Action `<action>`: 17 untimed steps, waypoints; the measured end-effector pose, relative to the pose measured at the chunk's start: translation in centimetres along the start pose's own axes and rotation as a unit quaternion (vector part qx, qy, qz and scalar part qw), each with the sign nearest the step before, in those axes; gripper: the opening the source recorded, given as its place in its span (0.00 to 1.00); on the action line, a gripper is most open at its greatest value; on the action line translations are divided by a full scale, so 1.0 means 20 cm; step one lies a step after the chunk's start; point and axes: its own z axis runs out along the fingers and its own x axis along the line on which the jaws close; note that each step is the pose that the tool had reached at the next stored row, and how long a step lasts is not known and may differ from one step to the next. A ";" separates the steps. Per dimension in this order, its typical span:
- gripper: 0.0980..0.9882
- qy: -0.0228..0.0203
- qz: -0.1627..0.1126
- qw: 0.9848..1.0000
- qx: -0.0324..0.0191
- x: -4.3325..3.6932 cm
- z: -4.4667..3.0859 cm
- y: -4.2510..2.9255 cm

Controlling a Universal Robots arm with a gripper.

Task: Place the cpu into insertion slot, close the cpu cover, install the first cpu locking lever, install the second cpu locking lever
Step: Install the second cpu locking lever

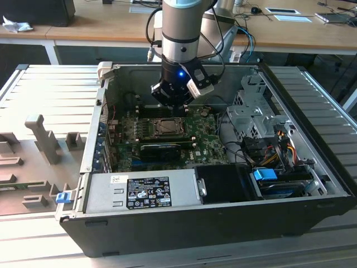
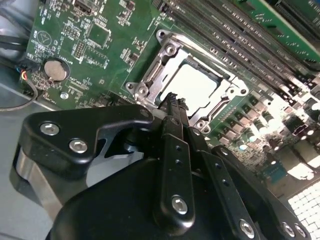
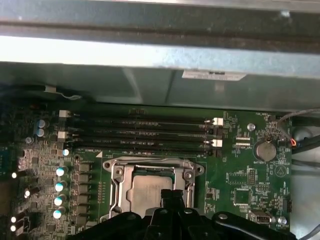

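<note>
While the chip (image 2: 192,85) sits in its socket, the tool (image 2: 173,102) hangs above it, fingers together, holding nothing.
Cover frame (image 3: 151,167) lies flat around the chip at lower centre; levers likely come next, needing a precise push.

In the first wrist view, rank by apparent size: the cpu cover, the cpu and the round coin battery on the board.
1. cpu cover, the frame surrounding the chip.
2. cpu, seated inside that frame, its lower part hidden by the gripper.
3. coin battery, clearly smallest.
All lie on the same board, so nearness hardly skews this.
</note>
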 end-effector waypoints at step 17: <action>0.01 0.000 0.000 1.000 0.000 0.007 -0.021 -0.152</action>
